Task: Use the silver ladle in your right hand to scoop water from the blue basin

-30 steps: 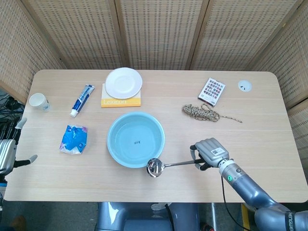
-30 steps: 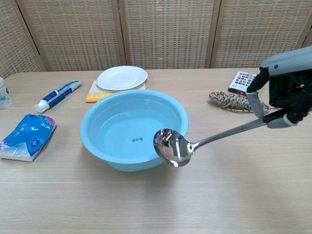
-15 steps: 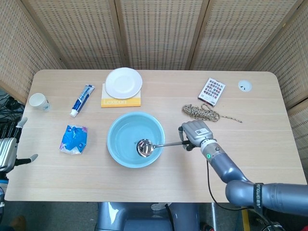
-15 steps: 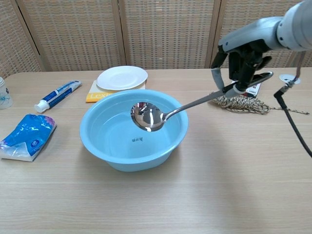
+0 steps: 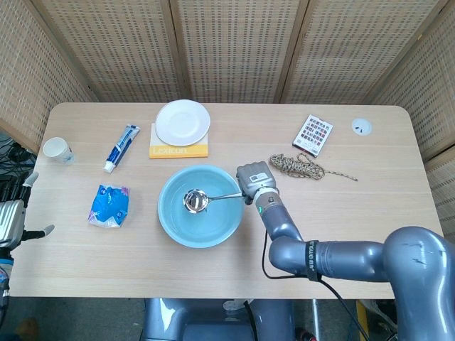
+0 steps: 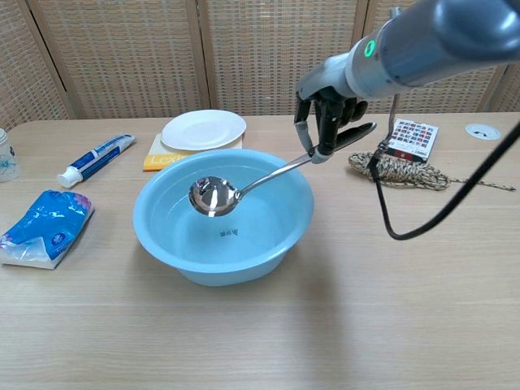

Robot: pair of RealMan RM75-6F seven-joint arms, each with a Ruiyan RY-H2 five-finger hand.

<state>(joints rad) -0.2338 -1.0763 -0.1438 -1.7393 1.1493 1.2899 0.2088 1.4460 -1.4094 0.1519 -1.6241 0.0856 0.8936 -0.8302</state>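
Since a second ago my right hand [image 6: 331,114] has swung in from the bench's near right edge to the far right rim of the blue basin [image 5: 170,220], carrying the silver ladle [image 6: 244,186] with it. Its fingers [image 6: 318,130] are clamped around the handle's upper end, and the handle slopes down and left across the rim, so the bowl of the ladle is over the water near the basin's middle, rather than outside it at the front. Whether the bowl touches the water I cannot tell.

Just right of that hand lies a coil of rope [image 5: 298,166], with a patterned card box [image 5: 313,133] beyond it. Behind the basin a white plate [image 5: 183,121] sits on a yellow book [image 5: 178,150], and a toothpaste tube [image 5: 121,147] lies beside them. A blue packet [image 5: 109,204] lies left of the basin; a paper cup [image 5: 57,150] stands at the far left.

My left hand [image 5: 14,220] is off the bench's left edge, fingers apart, holding nothing.
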